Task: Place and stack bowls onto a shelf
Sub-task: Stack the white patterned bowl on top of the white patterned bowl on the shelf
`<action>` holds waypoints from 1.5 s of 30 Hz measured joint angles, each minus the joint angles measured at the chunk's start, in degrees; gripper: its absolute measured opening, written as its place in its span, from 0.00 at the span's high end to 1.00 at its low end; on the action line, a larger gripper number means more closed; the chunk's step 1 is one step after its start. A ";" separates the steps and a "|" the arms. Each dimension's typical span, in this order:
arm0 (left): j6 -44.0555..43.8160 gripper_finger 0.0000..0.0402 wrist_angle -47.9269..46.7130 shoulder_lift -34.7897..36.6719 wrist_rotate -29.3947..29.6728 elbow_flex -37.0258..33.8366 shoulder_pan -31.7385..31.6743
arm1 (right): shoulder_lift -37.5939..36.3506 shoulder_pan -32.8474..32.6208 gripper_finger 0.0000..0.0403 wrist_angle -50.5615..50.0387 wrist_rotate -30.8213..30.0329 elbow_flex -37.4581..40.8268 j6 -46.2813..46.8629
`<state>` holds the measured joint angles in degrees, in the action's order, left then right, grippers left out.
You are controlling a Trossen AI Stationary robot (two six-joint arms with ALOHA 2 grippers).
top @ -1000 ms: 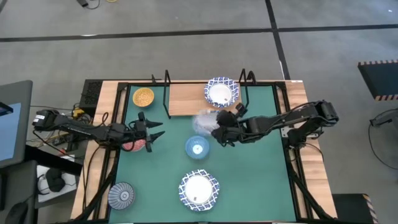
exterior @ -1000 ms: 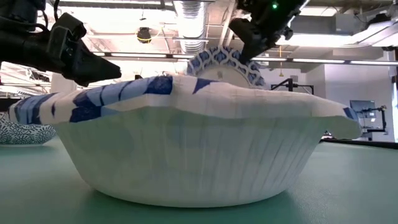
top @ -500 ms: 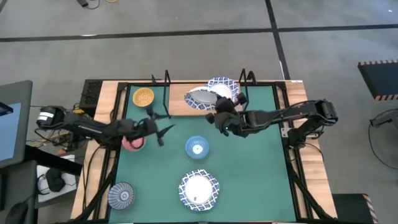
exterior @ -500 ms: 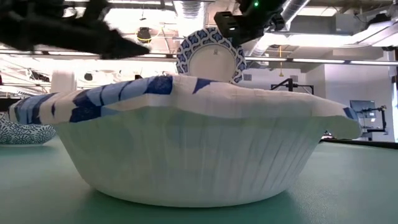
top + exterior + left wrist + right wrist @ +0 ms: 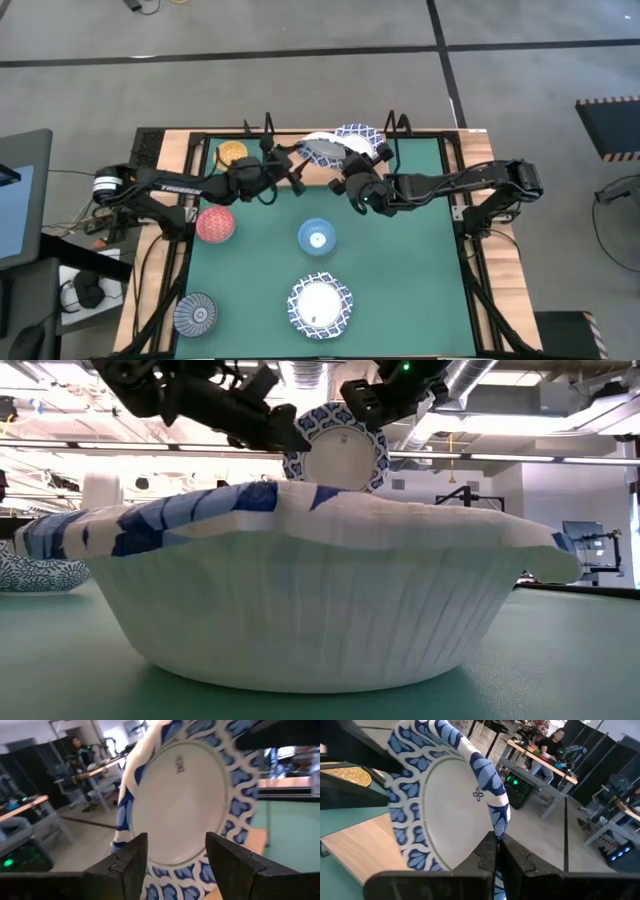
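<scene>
Right hand (image 5: 496, 851) pinches your tilted lattice bowl (image 5: 445, 795) by its rim: light, thin, probably flexible. Left hand (image 5: 175, 855) is half open beside it; support there.

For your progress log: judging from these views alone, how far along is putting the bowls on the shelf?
Done: one white and blue bowl sits on the shelf.
In hand: the right gripper is shut on a tilted white and blue bowl above the shelf; the left gripper, fingers open, is beside it.
Left: yellow, red, light blue, ribbed grey and another white and blue bowl on the mat.
</scene>
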<state>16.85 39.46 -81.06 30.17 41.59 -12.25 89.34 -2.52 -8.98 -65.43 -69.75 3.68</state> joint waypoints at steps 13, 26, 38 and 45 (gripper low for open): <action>5.73 0.74 -11.78 5.34 7.19 1.61 1.11 | 0.00 9.02 0.91 -8.38 -0.36 -7.59 -13.25; -0.98 0.74 -31.19 24.00 -8.58 1.65 -1.48 | -0.04 37.58 0.93 -36.93 48.81 -18.30 -6.73; -1.13 0.74 -30.42 21.79 -8.91 1.63 -3.52 | -0.04 42.29 0.89 -37.14 60.55 -14.70 -14.53; -2.13 0.74 -30.49 21.79 -8.87 1.63 -3.50 | 0.00 40.65 0.87 -35.15 61.43 -12.27 -14.68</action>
<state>14.72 8.97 -59.27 21.30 43.22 -15.75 89.34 38.12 -44.13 -4.00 -82.02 -11.00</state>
